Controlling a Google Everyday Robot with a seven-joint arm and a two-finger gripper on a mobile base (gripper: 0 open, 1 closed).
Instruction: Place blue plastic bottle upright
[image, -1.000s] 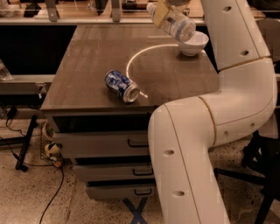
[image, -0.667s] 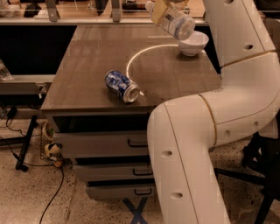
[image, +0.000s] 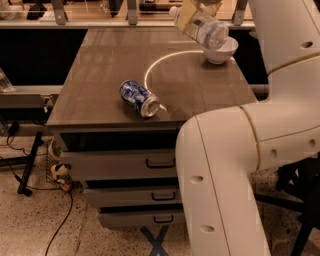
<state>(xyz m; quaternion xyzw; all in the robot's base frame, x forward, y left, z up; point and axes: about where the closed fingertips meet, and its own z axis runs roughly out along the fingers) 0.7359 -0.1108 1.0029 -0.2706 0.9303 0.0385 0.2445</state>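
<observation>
Gripper, top ctr, holds blue plastic bottle tilted (cap up-left) over white bowl.

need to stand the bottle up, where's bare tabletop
Bare: the table left of the can, and the stretch between can and bowl. Crowded: the back right, where the gripper holds the blue plastic bottle by the bowl.

White arm, seemingly tan claw atop
</observation>
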